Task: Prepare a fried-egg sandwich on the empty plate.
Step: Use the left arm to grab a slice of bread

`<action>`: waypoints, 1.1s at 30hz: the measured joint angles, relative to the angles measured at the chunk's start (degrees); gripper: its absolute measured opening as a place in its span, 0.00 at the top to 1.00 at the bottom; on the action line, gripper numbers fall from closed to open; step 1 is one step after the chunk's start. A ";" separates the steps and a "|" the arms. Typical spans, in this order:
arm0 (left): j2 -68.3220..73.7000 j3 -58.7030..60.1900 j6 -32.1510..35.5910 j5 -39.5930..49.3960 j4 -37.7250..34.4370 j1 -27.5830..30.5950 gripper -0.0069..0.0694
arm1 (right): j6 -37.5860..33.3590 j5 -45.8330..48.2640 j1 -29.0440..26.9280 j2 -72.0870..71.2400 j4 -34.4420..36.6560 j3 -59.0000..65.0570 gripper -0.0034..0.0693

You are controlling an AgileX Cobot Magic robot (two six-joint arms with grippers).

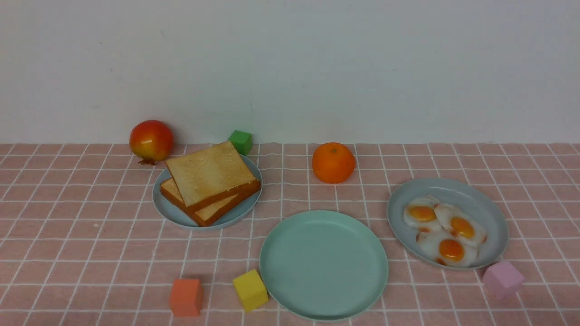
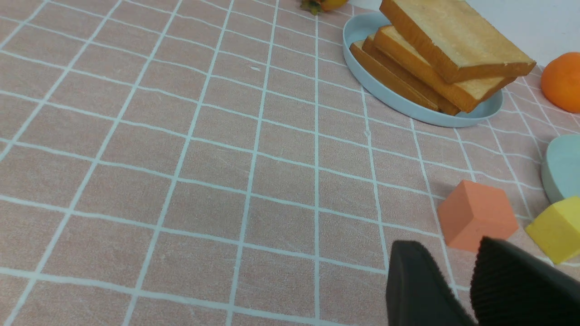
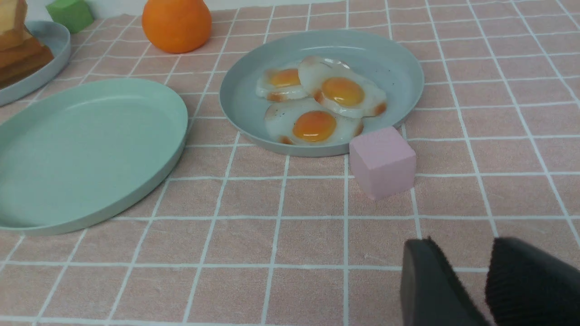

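The jaws of my left gripper [image 2: 448, 248] stand slightly parted, with nothing between them. Just beyond them on the checked cloth [image 2: 204, 181] sit an orange block [image 2: 476, 217] and a yellow block [image 2: 555, 228], with the edge of the green plate [image 2: 564, 167] beside the yellow one. Farther off, a grey-blue toast plate [image 2: 385, 93] holds a skewed stack of toast [image 2: 453, 36].

The jaws of my right gripper [image 3: 462, 246] are also narrowly parted and empty. Ahead, the egg plate [image 3: 389, 54] holds three overlapping fried eggs [image 3: 315, 124], with a pink block [image 3: 383, 160] just beside its rim.

From the front, the green plate lies bare at lower centre. The toast plate is to its upper left and the egg plate to its right. Neither gripper shows here.
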 joint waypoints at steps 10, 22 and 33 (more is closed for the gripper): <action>0.00 0.00 0.00 0.00 0.00 0.00 0.60 | 0.00 0.00 0.00 0.00 0.00 0.00 0.62; 0.00 0.17 4.03 -1.85 3.17 0.00 0.60 | 0.00 0.00 0.00 0.00 0.00 0.00 0.62; 0.00 0.45 -12.38 -13.54 -20.96 0.00 0.60 | 0.00 0.00 0.00 0.00 0.00 0.00 0.62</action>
